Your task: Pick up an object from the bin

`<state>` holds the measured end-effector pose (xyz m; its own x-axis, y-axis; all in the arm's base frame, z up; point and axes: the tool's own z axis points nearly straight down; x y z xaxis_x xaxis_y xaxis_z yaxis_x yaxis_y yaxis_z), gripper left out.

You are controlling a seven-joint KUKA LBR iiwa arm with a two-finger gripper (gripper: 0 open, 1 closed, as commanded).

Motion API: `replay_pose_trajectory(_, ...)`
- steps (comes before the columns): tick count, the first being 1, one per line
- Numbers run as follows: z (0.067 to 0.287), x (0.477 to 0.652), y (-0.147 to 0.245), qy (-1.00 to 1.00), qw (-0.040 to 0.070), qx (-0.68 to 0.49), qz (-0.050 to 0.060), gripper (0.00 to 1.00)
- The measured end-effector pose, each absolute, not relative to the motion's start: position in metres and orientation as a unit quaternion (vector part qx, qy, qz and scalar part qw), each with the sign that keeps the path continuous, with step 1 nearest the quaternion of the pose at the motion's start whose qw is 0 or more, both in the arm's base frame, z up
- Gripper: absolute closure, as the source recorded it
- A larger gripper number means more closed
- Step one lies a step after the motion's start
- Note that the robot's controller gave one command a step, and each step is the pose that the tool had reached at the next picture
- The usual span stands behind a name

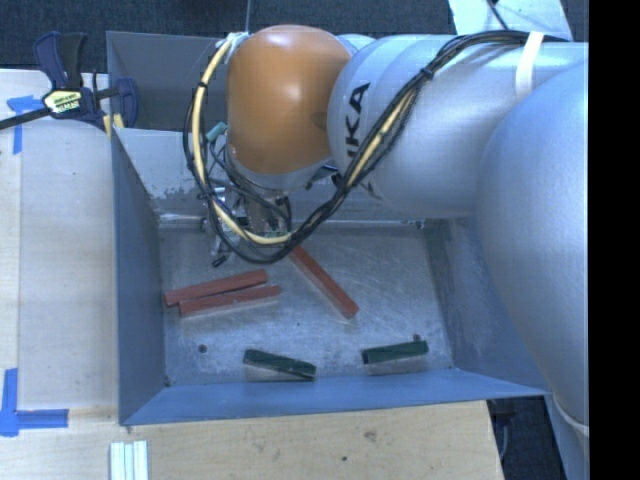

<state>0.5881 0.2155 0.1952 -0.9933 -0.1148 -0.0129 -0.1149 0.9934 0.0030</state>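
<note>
though grip state untellable, hand [226, 240] beside 3 flat reddish-brown bars [215, 288] in scuffed grey metal bin [135, 298]

We take this for a robotics lab: a cabled industrial arm [450, 128] hangs over a grey metal bin [135, 298].

Light fell from above, bright and fairly even. A broad, soft highlight lay on top of the orange cover [285, 93], and the silver arm [470, 128] shone pale along its upper side. Beneath them, shadow darkened the far part of the floor of the bin [140, 298]. The near floor was well lit, and the red sticks [215, 288] threw thin shadows
</note>
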Motion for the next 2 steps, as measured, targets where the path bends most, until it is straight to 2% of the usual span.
replay_pose_trajectory(1, 0.19, 0.586, 0.215, 0.998, 0.001, -0.057, 0.0, 0.0)
replay_pose_trajectory(2, 0.077, 0.513, 0.161, 1.0, -0.002, 0.028, -0.001, 0.0)
